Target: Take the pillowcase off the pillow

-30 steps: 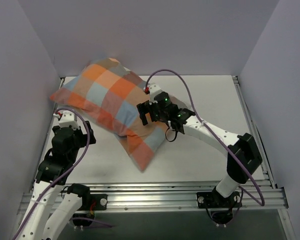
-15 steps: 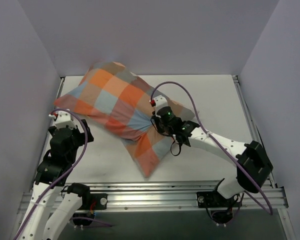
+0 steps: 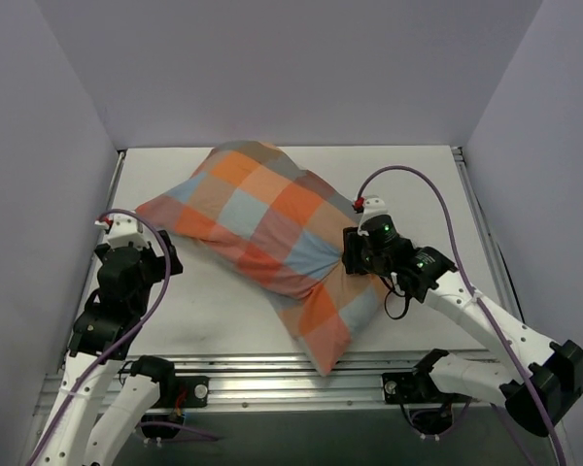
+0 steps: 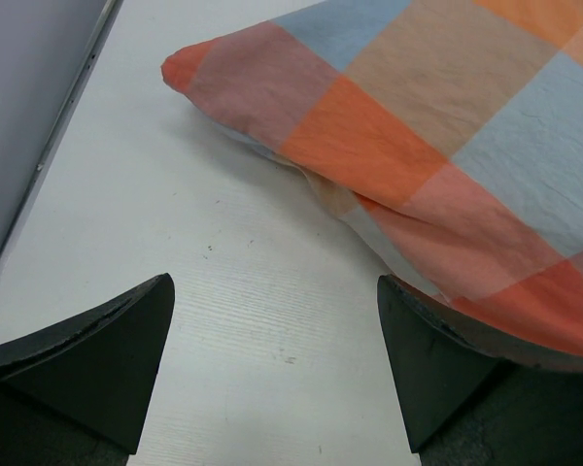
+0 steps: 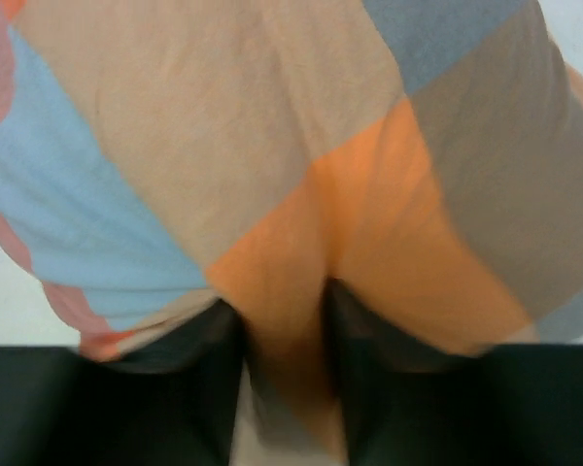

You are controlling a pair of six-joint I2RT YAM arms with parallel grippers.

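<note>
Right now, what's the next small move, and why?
Probably advance the left gripper onto the pillowcase edge ahead of it and close. It is open and empty above the table, while the right gripper pinches a fold; a second hold looks needed to work the cover off.

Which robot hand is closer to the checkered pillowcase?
Right. The right gripper has its fingers pinched on a fold of the pillowcase, at its right edge. The left gripper is open beside the cloth's left corner, gripping nothing.
</note>
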